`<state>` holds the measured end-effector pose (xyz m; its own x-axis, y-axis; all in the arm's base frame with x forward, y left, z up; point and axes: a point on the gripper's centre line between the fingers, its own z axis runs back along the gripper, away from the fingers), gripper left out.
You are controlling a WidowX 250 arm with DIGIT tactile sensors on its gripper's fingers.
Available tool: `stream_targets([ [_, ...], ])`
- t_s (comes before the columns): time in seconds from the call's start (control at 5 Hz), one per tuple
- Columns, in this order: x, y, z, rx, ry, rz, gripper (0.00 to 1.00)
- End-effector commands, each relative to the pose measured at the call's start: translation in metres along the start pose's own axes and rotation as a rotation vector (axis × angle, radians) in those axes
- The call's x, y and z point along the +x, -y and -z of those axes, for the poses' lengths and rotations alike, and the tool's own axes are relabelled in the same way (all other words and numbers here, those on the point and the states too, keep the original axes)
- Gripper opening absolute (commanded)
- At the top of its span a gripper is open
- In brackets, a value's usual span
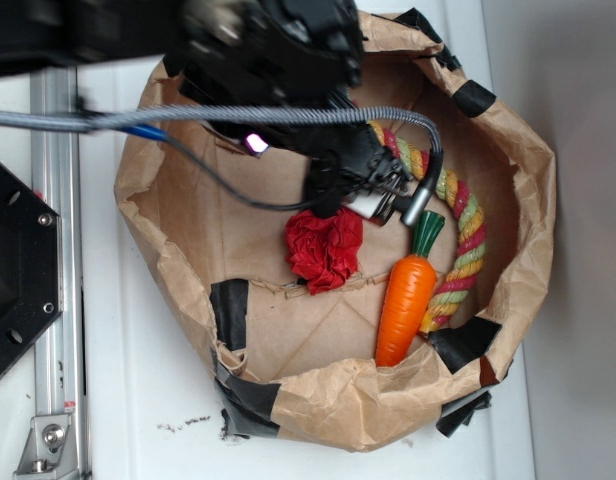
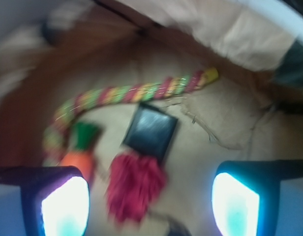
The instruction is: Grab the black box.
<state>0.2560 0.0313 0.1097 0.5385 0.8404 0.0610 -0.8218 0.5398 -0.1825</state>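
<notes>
White table (image 1: 148,400), paper bag (image 1: 368,400) on it. My gripper (image 2: 150,196) hovers inside bag, jaws spread, holding nothing. Box (image 2: 150,131) on bag floor mid-bag, touching red ball (image 2: 134,184), just beside rope (image 2: 136,92). Grab not yet made: descend, close.

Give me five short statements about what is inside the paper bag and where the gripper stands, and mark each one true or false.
1. The black box lies on the floor of the brown paper bag. True.
2. The gripper is shut on the black box. False: its fingers stand wide apart, short of the box.
3. The red paper ball lies beside the box. True.
4. The toy carrot lies outside the bag. False: it is inside.
5. The braided rope is plain white. False: it is red, yellow and green.
</notes>
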Motion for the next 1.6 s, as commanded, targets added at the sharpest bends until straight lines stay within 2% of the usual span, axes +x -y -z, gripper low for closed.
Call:
stream_targets([
  [0.0, 0.011, -0.008, 0.017, -0.066, 0.065, -0.048, 1.00],
  [0.6, 0.011, -0.008, 0.017, -0.066, 0.065, -0.048, 1.00],
  [1.0, -0.005, -0.011, 0.052, 0.073, 0.101, -0.195, 1.00],
  [1.2, -0.004, -0.002, 0.075, 0.127, 0.078, -0.228, 1.00],
  [1.4, 0.005, 0.007, 0.088, 0.136, 0.095, -0.245, 1.00],
])
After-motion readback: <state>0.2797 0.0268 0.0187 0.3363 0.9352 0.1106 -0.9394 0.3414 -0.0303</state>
